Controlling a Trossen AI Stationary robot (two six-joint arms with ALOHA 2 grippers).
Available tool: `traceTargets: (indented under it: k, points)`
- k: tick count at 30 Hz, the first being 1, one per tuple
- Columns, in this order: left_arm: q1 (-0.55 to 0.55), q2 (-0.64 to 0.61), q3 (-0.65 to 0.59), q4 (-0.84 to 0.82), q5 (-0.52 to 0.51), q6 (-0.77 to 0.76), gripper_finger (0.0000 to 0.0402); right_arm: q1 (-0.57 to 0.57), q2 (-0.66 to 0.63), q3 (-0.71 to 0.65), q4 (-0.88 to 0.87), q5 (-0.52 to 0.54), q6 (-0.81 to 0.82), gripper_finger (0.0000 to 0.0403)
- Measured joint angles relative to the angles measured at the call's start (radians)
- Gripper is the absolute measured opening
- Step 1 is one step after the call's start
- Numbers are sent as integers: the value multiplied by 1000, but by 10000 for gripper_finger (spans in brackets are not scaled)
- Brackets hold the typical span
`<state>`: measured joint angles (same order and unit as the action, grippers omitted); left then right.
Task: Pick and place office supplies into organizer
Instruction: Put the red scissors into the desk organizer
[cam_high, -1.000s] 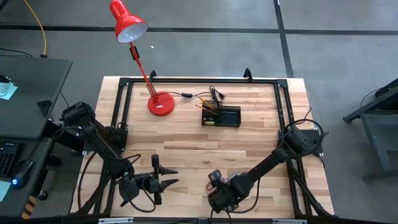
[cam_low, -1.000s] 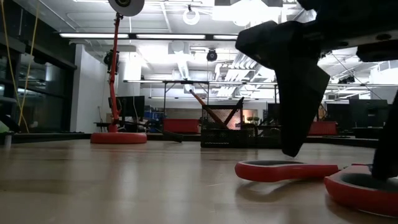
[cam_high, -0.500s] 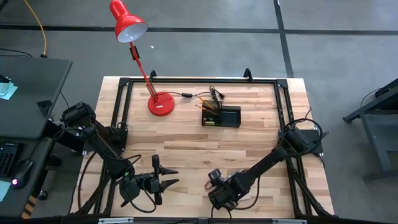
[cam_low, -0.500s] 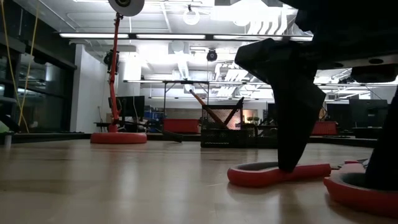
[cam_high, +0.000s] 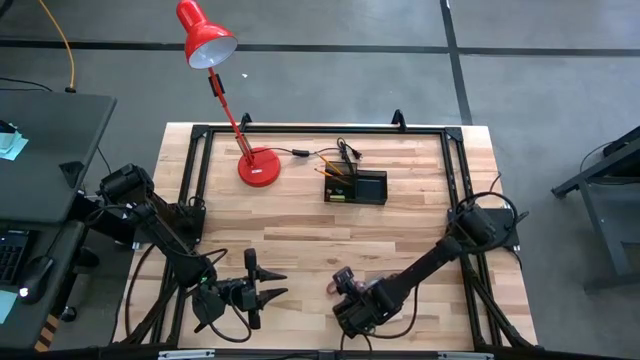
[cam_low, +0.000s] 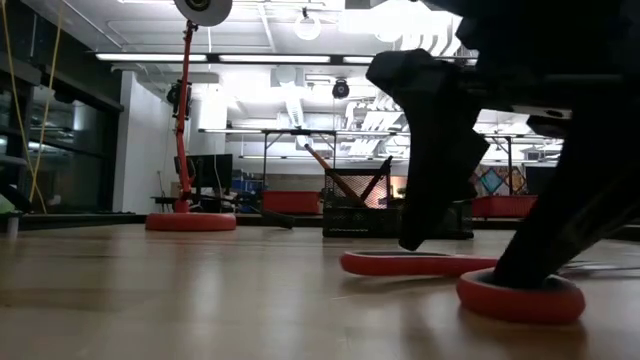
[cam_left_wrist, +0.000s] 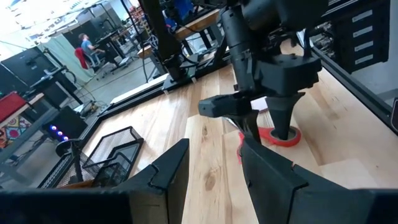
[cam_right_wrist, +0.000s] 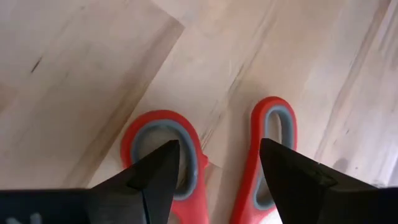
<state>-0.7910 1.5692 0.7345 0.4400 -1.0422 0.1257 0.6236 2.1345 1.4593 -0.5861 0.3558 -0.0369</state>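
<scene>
the scissors (cam_right_wrist: 211, 168) are laid flat on the pale wood-plank counter (cam_high: 300, 240) near its front edge; two glossy red oval handle loops with grey inner liners are seen. the right pincer (cam_right_wrist: 214, 165) is spread over them, nothing gripped. the left pincer (cam_high: 268, 284) is held released nearby.

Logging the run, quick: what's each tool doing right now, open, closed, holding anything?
Left tool: open, empty, above the table's near edge.
Right tool: open, fingers straddling the scissors handles, not gripping.
</scene>
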Motion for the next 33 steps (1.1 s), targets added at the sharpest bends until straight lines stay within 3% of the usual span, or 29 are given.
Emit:
traceTargets:
  k: [24,28,33]
  points:
    - [0,0,0,1,3,-1,134,-101,-3,-1,1,-257,123,216]
    - [0,0,0,-2,3,-1,134,-95,-3,-2,17,-241,107,178]
    - [0,0,0,-2,3,-1,134,-82,-2,-3,25,-172,109,88]
